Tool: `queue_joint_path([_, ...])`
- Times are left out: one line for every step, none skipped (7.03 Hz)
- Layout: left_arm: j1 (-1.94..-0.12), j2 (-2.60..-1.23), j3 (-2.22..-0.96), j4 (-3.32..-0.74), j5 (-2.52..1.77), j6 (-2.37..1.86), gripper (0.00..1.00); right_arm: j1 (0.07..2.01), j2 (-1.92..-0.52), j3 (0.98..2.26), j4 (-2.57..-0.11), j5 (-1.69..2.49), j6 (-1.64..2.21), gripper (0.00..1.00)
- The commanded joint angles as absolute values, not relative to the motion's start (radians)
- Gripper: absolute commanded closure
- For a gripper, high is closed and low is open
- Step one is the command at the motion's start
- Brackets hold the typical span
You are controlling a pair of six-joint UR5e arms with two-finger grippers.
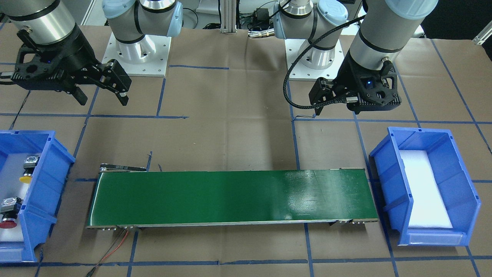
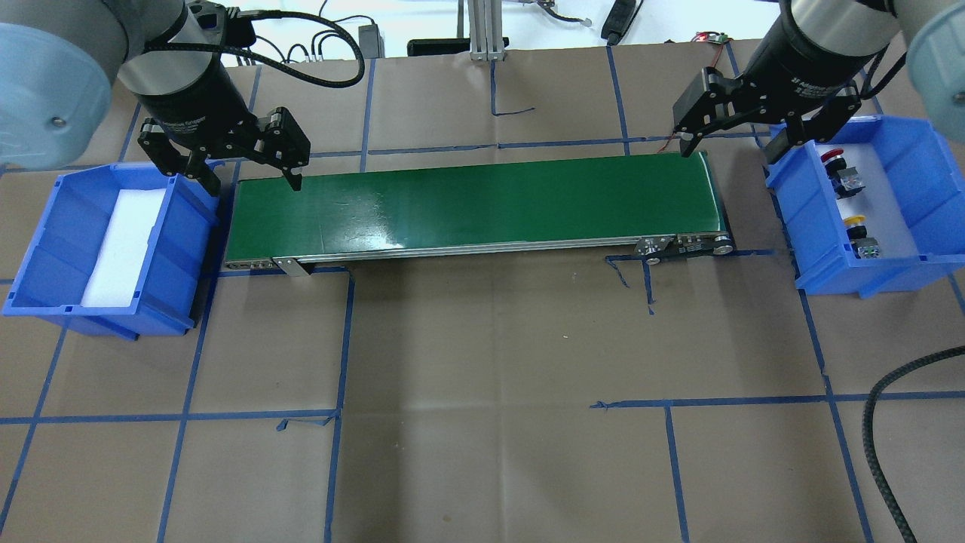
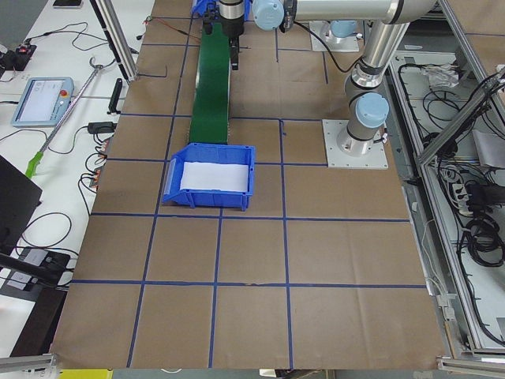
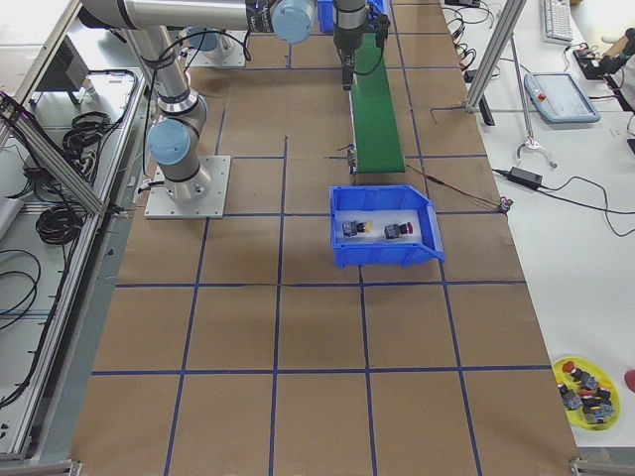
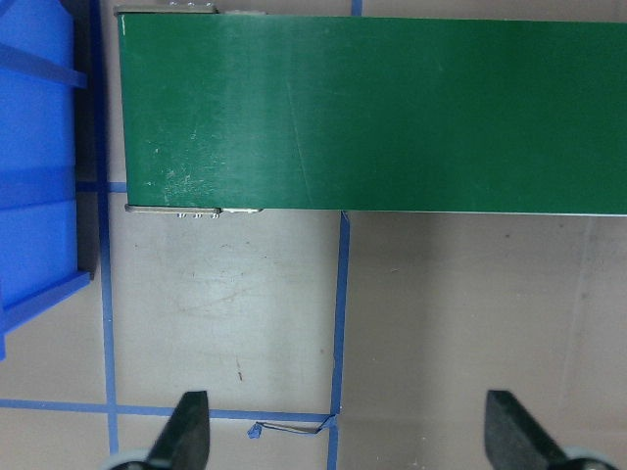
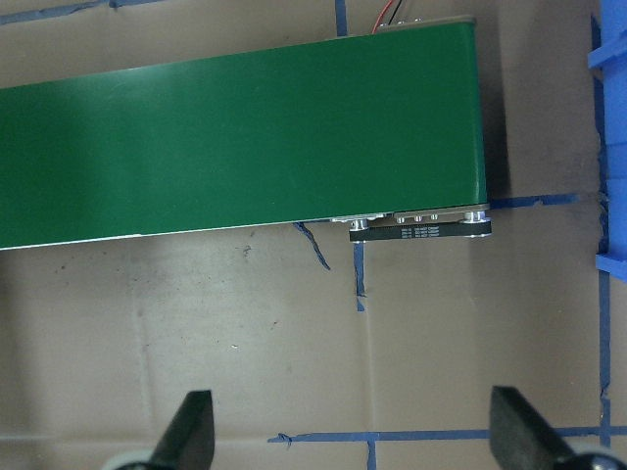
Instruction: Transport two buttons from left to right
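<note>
- The red button (image 2: 840,172) and yellow button (image 2: 862,234) sit in the blue bin (image 2: 905,265) right beside the right pincer (image 2: 730,147), on its side away from the green belt (image 2: 490,204).
- The other bin (image 2: 45,226), next to the left pincer (image 2: 252,181), holds only a white pad.
- In the robot's own terms it looks done. By the front camera's sides nothing has started, so it's hard to call.
- Both pincers hang spread apart and empty.
- Each button has a black boxy body with a mushroom cap, and both seem tipped sideways.
</note>
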State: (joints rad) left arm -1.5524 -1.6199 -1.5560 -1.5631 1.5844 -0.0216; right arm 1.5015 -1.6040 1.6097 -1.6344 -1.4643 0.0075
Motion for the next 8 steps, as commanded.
queue_joint_path([-1.552, -1.620, -1.555, -1.563, 1.583, -0.017, 0.00, 1.557, -1.612, 1.617, -1.637, -1.518, 0.026, 0.00])
queue_joint_path([-1.552, -1.620, -1.555, -1.563, 1.583, -0.015, 0.00, 1.581, -1.614, 1.623, -1.638, -1.567, 0.026, 0.00])
queue_joint_path([-1.552, -1.620, -1.555, -1.563, 1.583, -0.014, 0.00, 1.588, -1.614, 1.621, -1.638, -1.572, 0.028, 0.00])
queue_joint_path([-1.552, -1.620, -1.555, -1.563, 1.583, -0.014, 0.00, 1.588, -1.611, 1.620, -1.638, -1.571, 0.025, 0.00])
queue_joint_path([-1.552, -1.620, -1.555, -1.563, 1.583, -0.014, 0.00, 1.588, -1.608, 1.620, -1.640, -1.571, 0.025, 0.00])
queue_joint_path([-1.552, -1.620, -1.555, -1.563, 1.583, -0.012, 0.00, 1.588, -1.608, 1.618, -1.640, -1.569, 0.018, 0.00])
queue_joint_path([-1.552, -1.620, -1.554, -1.563, 1.585, -0.012, 0.00, 1.588, -1.608, 1.614, -1.650, -1.568, 0.014, 0.00])
queue_joint_path([-1.552, -1.620, -1.555, -1.563, 1.585, -0.011, 0.00, 1.589, -1.605, 1.612, -1.652, -1.566, 0.015, 0.00])
